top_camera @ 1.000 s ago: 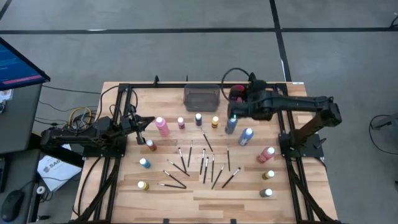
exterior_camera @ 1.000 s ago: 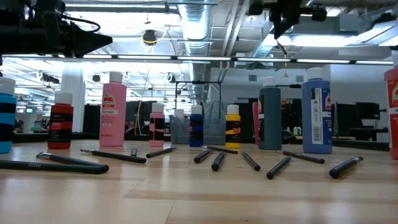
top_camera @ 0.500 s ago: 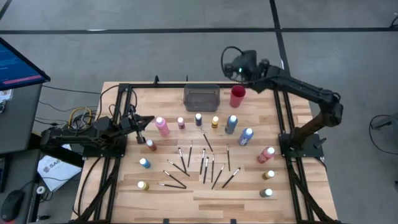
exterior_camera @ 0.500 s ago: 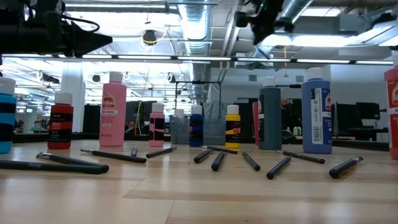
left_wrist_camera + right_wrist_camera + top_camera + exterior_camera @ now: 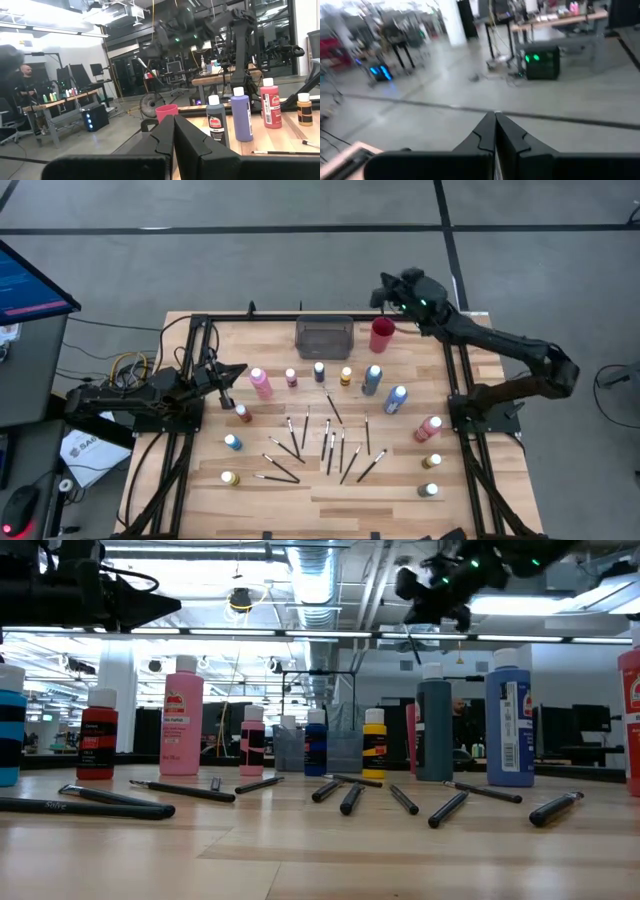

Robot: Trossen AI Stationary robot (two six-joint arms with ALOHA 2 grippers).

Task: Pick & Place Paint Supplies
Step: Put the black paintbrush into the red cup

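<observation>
Right gripper [image 5: 386,280] clenched on a thin brush, raised beyond the red cup [image 5: 382,335].
Brushes [image 5: 330,442] lie well below and in front of it, handles mostly lengthwise; clenched left gripper [image 5: 226,378] sits nearer them.

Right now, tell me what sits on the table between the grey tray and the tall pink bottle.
In the high view, only bare wood lies between the grey tray and the tall pink bottle; a small pink bottle stands just beside that line.

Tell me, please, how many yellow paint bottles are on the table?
3 yellow bottles: one in the row just in front of the tray, one near the table's front left corner, one by the right edge. From above, none looks hidden.
</observation>
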